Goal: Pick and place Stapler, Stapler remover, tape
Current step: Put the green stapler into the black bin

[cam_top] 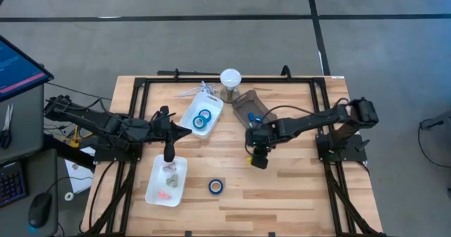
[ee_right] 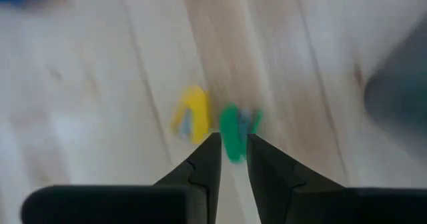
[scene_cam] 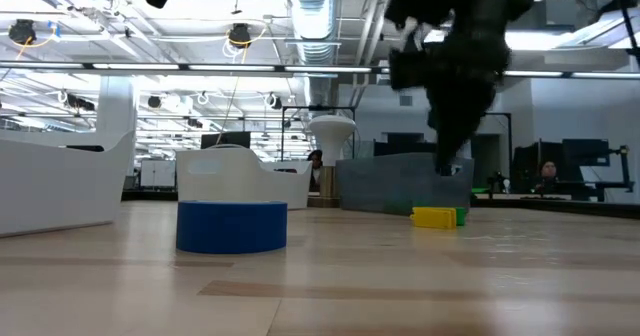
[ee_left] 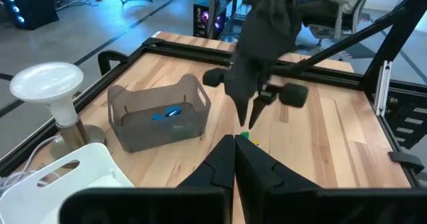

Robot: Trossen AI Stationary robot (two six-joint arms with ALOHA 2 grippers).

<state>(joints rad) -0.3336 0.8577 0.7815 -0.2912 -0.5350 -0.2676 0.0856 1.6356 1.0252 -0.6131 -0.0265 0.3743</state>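
Observation:
My right gripper (ee_right: 232, 143) hangs fingers-down over mid-table (cam_top: 258, 158), its fingers a narrow gap apart. Right below it a small green piece (ee_right: 233, 132) and a small yellow piece (ee_right: 191, 115) lie side by side on the wood (scene_cam: 435, 216), and the low view shows the fingertips (scene_cam: 446, 168) above them, not touching. One blue tape roll (cam_top: 215, 187) lies flat on the table near the front. Two more blue rolls (cam_top: 203, 118) sit in the white bin (cam_top: 192, 110). My left gripper (ee_left: 233, 144) is shut and empty, beside the white bin (cam_top: 184, 131).
A white tray (cam_top: 156, 193) with small grey and pink items lies at near left. A grey bin (cam_top: 243, 101) holding something blue stands beyond the right gripper, and a white round lamp (cam_top: 230, 77) at the far edge. A dark bar (cam_top: 169, 149) reaches toward the tray; arm or object, I cannot tell.

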